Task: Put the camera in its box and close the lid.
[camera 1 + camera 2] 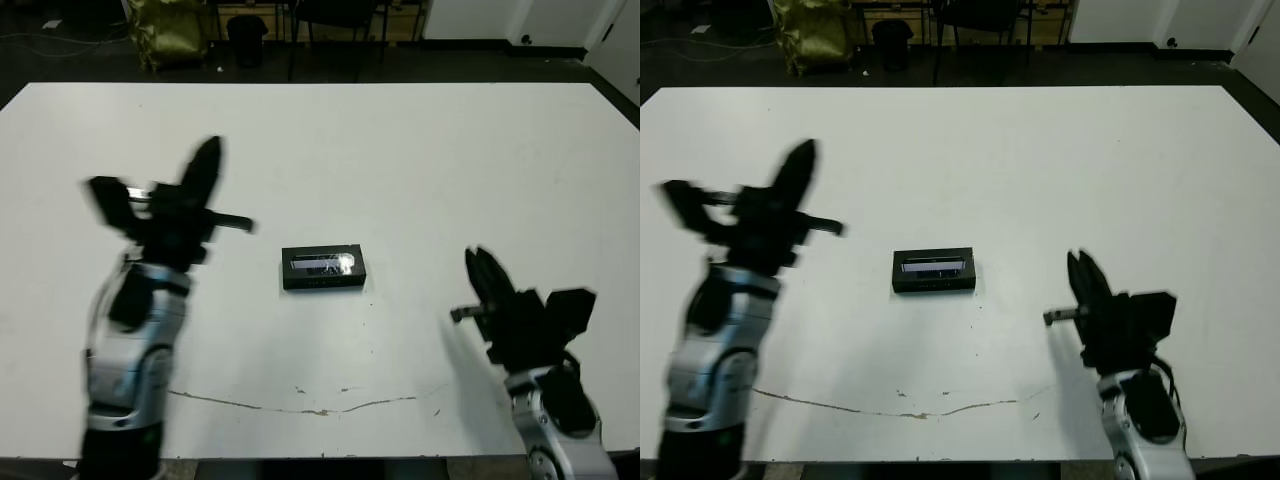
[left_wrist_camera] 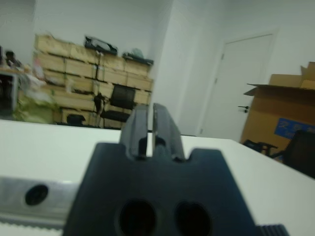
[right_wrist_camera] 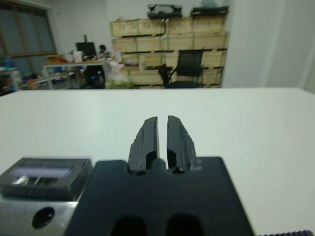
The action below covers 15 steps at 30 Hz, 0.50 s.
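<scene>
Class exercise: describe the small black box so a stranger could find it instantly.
Start with the big white table. Near its middle, between the two robot arms, sits a small flat black rectangular box. It is the only loose object there, marked by a glossy bluish-grey strip on top.

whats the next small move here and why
Probably none on the box: the lid, window strip up, already sits on it, and no camera lies loose on the table. Both the left end effector and right end effector are shut on nothing and clear of it. I'd lower the raised left arm to rest, perhaps after checking the lid sits flush.
</scene>
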### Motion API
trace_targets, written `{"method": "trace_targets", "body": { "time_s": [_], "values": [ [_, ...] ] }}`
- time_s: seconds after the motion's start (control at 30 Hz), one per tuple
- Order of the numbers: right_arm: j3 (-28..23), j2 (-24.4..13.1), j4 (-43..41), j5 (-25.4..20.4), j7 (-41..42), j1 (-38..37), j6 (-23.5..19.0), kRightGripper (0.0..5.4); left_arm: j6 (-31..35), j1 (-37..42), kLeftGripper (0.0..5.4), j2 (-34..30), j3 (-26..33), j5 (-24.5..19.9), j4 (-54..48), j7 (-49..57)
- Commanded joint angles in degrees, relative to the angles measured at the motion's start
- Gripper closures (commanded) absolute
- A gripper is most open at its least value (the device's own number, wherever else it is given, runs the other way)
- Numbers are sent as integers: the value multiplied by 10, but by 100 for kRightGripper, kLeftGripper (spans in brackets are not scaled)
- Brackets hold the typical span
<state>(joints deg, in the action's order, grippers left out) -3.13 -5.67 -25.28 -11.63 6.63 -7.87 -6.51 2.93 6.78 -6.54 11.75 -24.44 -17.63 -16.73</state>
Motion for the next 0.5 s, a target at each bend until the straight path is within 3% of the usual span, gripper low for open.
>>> {"method": "trace_targets", "body": {
  "time_s": [0.03, 0.27, 0.5],
  "values": [
    [4, 11, 0, 21, -28, 19, -20, 540, -27, -34, 539, -27, 21, 12, 37, -22],
    [22, 32, 19, 67, -68, 46, -41, 540, -32, -62, 539, -52, 18, 20, 123, -64],
    [33, 44, 55, 100, -80, 65, -37, 540, -55, -75, 539, -21, -16, 59, 180, -43]
  ]
}}
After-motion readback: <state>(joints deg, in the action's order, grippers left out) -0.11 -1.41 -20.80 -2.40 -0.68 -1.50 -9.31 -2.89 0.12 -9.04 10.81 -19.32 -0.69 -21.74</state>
